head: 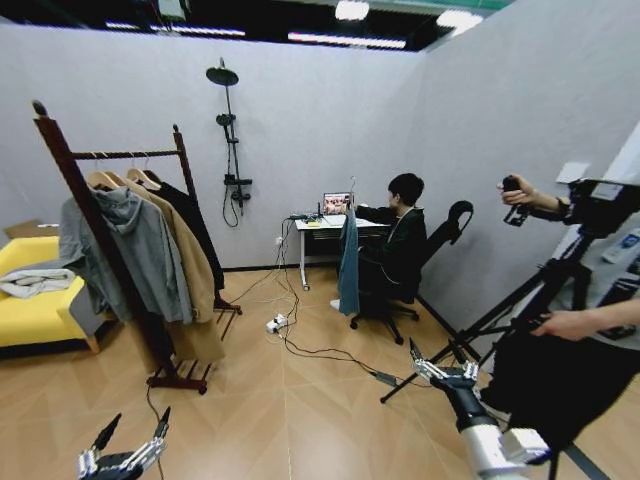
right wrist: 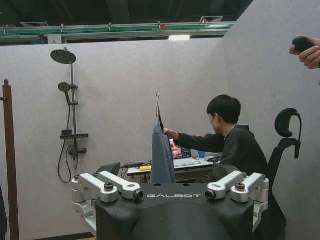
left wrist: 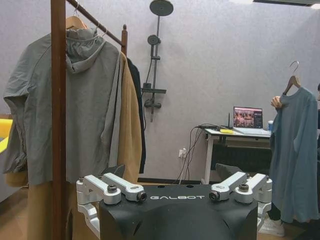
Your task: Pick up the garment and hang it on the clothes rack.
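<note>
The garment (head: pixel 348 262), a teal long-sleeved top on a wooden hanger, hangs from the raised hand of a seated person (head: pixel 400 245) at the desk by the back wall. It appears again in the left wrist view (left wrist: pixel 295 150) and edge-on in the right wrist view (right wrist: pixel 162 155). The clothes rack (head: pixel 100 250) stands at the left, its dark wooden post (left wrist: pixel 58 120) close to my left arm. My left gripper (head: pixel 140 418) is low at the left, open and empty. My right gripper (head: pixel 440 358) is low at the right, open and empty, far from the garment.
A grey hoodie (head: pixel 135 250), a tan coat (head: pixel 195 265) and a black coat (head: pixel 200 225) hang on the rack. A yellow sofa (head: pixel 30 310) is behind it. Cables and a power strip (head: pixel 277 323) cross the floor. A tripod (head: pixel 500 315) and a standing person are on the right.
</note>
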